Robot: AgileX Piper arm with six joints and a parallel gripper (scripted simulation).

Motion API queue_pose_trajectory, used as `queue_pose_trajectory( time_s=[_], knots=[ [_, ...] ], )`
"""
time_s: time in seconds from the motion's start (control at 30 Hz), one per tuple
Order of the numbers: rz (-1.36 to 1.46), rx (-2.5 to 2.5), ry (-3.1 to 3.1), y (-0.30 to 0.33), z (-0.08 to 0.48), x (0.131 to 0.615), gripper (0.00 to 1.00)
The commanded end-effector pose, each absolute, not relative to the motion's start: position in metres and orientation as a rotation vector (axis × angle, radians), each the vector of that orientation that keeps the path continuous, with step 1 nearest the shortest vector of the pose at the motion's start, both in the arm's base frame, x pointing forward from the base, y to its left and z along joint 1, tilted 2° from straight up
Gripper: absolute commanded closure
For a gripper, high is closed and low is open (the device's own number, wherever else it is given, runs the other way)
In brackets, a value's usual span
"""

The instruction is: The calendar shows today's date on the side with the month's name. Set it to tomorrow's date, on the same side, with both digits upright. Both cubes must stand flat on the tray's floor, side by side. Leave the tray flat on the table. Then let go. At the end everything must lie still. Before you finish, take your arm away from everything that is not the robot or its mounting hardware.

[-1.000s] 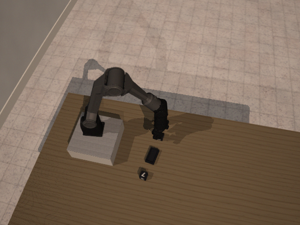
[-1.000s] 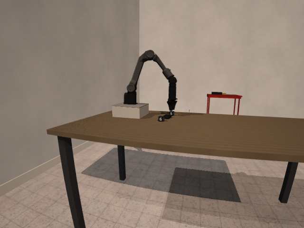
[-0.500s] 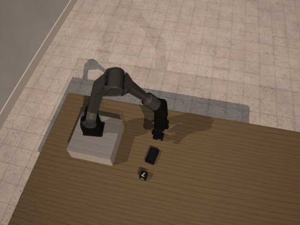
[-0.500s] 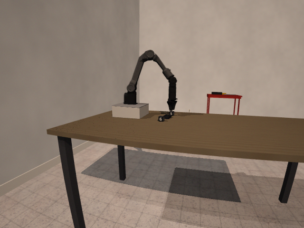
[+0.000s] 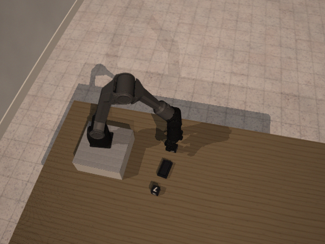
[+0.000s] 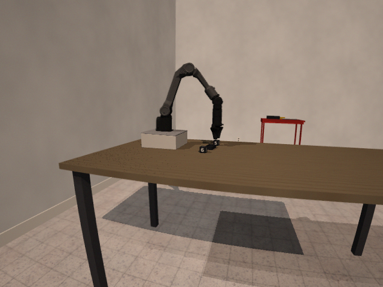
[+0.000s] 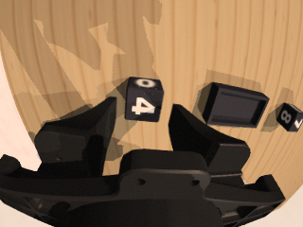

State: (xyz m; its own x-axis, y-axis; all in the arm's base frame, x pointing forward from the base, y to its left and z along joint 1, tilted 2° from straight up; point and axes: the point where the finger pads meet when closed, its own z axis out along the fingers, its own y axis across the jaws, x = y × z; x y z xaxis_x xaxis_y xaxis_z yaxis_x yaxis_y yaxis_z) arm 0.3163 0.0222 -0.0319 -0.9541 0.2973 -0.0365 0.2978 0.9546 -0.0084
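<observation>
A black cube (image 5: 173,151) (image 6: 215,142) (image 7: 143,113) stands on the table beyond one short end of the tray. It shows a white 4 and 0 in the wrist view and a 5 in the exterior view. My gripper (image 5: 171,146) (image 6: 216,137) (image 7: 143,111) is open, pointing down close over this cube, its fingers apart on either side of it in the wrist view. The black tray (image 5: 160,166) (image 6: 211,147) (image 7: 211,105) lies flat with nothing in it. A second black cube (image 5: 155,190) (image 6: 203,149) (image 7: 288,116) stands past the tray's other end, showing 7, 8 and 6 across the views.
The arm's base stands on a pale block (image 5: 101,160) (image 6: 158,140) to the left of the tray. The wooden table's back edge (image 5: 244,131) lies behind the gripper. A red side table (image 6: 283,121) stands away in the background.
</observation>
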Motion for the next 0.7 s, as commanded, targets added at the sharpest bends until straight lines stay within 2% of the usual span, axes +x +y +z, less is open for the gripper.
queue_pose_trajectory(
  time_s=[0.0,0.67],
  knots=[
    [-0.023,0.467,3.074,0.022,-0.033,0.316,0.36],
    [-0.024,0.467,3.074,0.022,-0.054,0.316,0.36]
  ],
)
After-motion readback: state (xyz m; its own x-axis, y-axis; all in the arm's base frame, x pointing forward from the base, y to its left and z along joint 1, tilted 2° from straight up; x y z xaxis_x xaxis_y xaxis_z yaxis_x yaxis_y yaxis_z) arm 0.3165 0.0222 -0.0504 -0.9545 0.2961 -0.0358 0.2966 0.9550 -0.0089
